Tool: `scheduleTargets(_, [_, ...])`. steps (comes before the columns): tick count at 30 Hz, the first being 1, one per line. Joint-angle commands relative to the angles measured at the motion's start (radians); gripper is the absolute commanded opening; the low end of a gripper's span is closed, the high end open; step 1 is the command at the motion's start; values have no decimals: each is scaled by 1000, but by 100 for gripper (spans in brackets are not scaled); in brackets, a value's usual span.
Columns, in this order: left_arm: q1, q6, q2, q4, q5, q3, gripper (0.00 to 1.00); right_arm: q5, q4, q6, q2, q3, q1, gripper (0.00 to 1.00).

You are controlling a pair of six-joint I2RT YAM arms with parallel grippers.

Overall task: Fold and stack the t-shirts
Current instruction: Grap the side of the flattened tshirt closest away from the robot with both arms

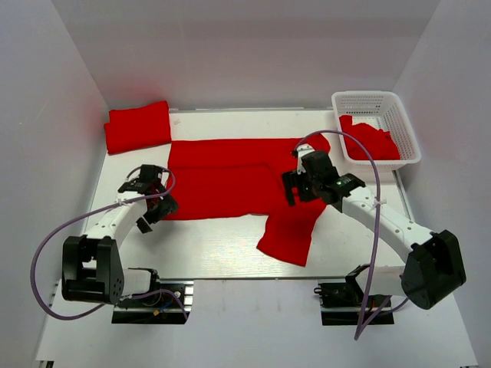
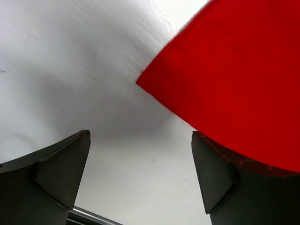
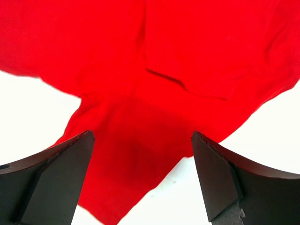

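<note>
Red t-shirt (image 1: pixel 230 180) just beside wide-apart left tool (image 1: pixel 157 214), beneath wide-apart right tool (image 1: pixel 297 192)

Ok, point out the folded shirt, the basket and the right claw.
folded shirt (image 1: pixel 138 126), top view, middle of its top
basket (image 1: pixel 365 97), top view, far rim
right claw (image 3: pixel 140 145), right wrist view, midway between its fingertips

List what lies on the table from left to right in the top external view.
Folded t-shirt → spread-out t-shirt → white basket with a crumpled t-shirt inside.
</note>
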Motion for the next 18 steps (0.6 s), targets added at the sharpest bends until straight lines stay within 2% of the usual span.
scheduleTargets(1, [0, -61, -48, 66, -32, -9, 98, 14, -24, 55, -31, -24, 29, 90])
scheduleTargets(2, [0, -70, -48, 66, -41, -19, 95, 26, -29, 62, -37, -43, 38, 90])
scheduleTargets(3, [0, -70, -30, 103, -41, -29, 87, 27, -39, 73, -61, -55, 44, 90])
scheduleTargets(11, [0, -70, 41, 164, -76, -49, 72, 22, -104, 127, -98, -115, 63, 90])
scheduleTargets(18, [0, -70, 120, 247, -95, -92, 47, -12, -163, 202, -125, -149, 87, 90])
